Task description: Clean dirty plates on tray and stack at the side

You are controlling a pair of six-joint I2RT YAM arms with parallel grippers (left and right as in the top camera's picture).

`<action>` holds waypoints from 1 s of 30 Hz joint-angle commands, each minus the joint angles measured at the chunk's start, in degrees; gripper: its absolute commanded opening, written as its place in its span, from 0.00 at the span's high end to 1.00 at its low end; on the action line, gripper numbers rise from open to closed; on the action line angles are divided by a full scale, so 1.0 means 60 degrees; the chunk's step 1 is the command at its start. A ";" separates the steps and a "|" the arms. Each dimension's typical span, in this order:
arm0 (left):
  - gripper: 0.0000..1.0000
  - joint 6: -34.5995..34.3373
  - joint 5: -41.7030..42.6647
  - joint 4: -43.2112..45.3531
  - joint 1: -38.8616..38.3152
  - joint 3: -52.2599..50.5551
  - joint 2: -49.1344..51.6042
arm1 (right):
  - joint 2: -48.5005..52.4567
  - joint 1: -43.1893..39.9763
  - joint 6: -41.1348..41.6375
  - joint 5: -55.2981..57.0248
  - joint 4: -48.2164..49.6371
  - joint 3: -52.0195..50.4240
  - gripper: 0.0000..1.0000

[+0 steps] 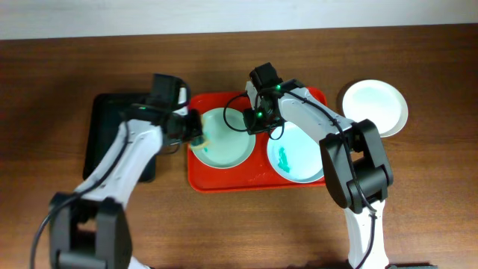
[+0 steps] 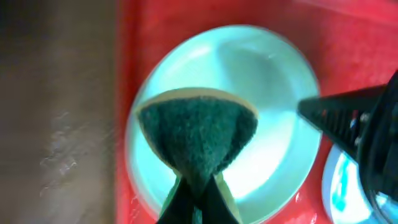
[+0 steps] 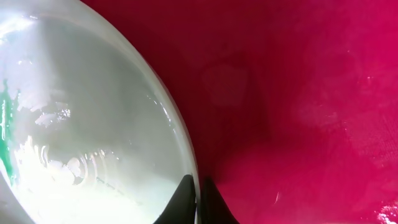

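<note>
The red tray (image 1: 203,181) holds two plates. The left plate (image 1: 231,149) is pale mint. My left gripper (image 1: 193,133) is shut on a green sponge (image 2: 196,134), which is held above this plate (image 2: 280,93) near its left side. My right gripper (image 1: 254,121) is shut on the right rim of the same plate (image 3: 81,124), its fingertips (image 3: 199,193) on either side of the rim. The right plate (image 1: 299,161) has a teal smear. A third, clean white plate (image 1: 375,107) sits on the table to the right of the tray.
A black tray (image 1: 104,134) lies to the left of the red tray, under my left arm. The table is brown wood (image 1: 433,194). In the left wrist view the right gripper (image 2: 336,115) shows at the plate's right rim.
</note>
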 commanded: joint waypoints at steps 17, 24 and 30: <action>1.00 -0.0160 -0.4841 0.0488 -0.0554 0.0055 0.0831 | -0.0055 0.0036 -0.0022 0.0423 -0.0004 -0.0233 0.96; 1.00 -0.0160 0.0175 0.0470 -0.0710 -0.0215 0.0794 | -0.0055 0.0036 -0.0018 0.0419 -0.0004 -0.0233 0.96; 1.00 0.0025 -0.2488 0.0178 -0.0743 -0.0663 0.1581 | -0.0055 0.0036 -0.0022 0.0419 -0.0004 -0.0233 0.96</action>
